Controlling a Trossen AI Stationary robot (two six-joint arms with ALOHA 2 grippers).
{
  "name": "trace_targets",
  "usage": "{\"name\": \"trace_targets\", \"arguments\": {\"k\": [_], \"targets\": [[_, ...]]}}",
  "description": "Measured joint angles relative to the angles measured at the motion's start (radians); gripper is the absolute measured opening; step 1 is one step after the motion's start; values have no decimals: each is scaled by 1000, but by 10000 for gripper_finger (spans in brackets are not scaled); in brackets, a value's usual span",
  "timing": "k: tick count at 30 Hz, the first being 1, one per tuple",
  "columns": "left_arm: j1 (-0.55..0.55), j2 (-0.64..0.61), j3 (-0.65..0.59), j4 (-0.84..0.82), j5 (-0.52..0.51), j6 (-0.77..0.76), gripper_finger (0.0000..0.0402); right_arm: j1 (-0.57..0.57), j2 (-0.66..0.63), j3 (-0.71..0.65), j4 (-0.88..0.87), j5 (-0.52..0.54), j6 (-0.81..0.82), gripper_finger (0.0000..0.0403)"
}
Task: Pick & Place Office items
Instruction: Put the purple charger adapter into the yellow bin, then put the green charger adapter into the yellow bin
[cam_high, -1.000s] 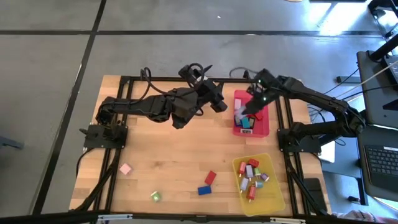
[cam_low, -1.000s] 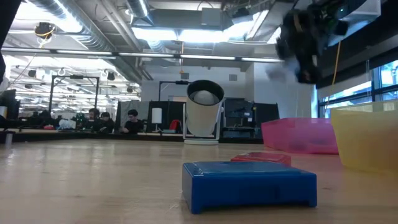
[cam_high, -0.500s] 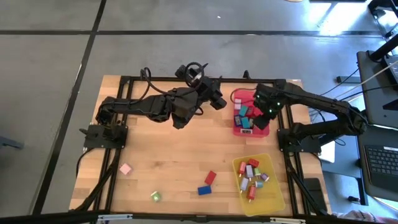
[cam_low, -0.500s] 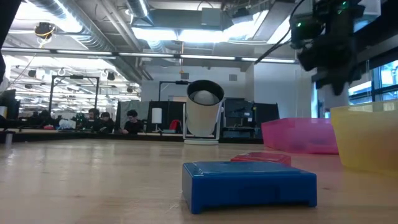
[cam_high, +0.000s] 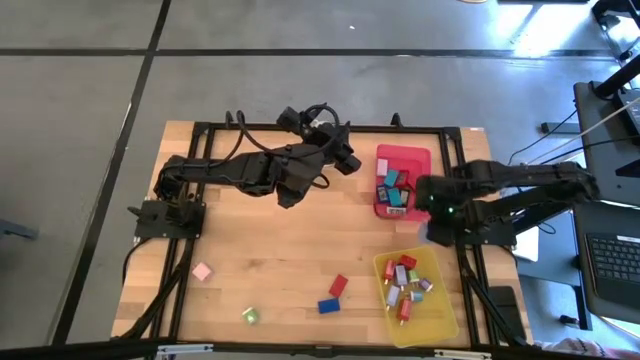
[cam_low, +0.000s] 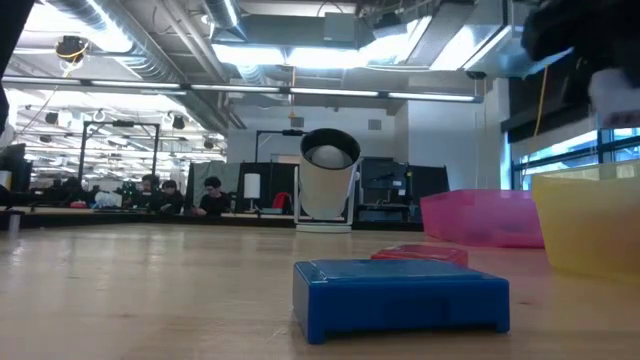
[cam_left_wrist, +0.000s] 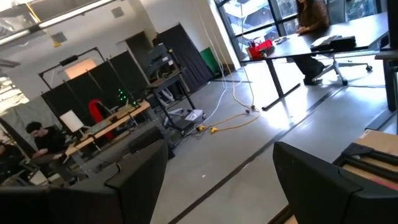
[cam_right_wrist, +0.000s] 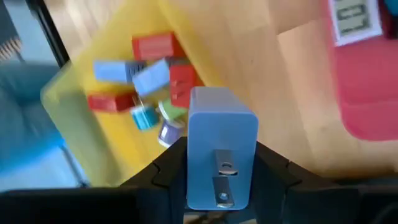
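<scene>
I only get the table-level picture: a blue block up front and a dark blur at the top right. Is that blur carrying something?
Observer: Yes. That is the right gripper, shut on a light blue block.
Operator: Where is it above the table?
Observer: From above, it is over the bare wood between the red tray and the yellow tray.
Operator: And the other arm?
Observer: The left gripper hangs open near the table's far edge, with nothing between its fingers.
</scene>
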Motion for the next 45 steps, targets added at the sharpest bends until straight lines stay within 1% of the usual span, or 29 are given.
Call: {"name": "trace_targets", "arguments": {"k": [3,7,10,15,20,22,25,27,31,34,38,42,45], "targets": [[0,0,0,-11,0,-26,290,111,10,0,22,13,-47,129],[0,0,0,-59,19,-66,290,259,23,0,99,19,-140,129],[0,0,0,-98,27,-107,290,328,44,0,153,52,-170,130],[-2,0,0,-160,80,-177,290,359,95,0,173,122,-157,130],[-4,0,0,-175,147,-186,290,381,162,0,197,137,-87,130],[-10,0,0,-175,180,-186,290,395,194,0,208,126,-76,130],[-20,0,0,-175,220,-184,290,418,245,0,231,69,-55,130],[-27,0,0,-176,227,-184,290,433,279,0,250,38,-48,130],[-45,0,0,-180,224,-154,290,451,342,0,265,37,-36,134],[-62,0,0,-188,224,-115,290,452,380,0,278,39,20,151],[-86,0,0,-218,216,-104,290,452,399,0,306,28,82,198],[-103,0,0,-257,155,-105,290,452,398,0,322,28,131,248],[-116,0,0,-303,108,-162,290,450,398,0,321,28,155,272]]}}
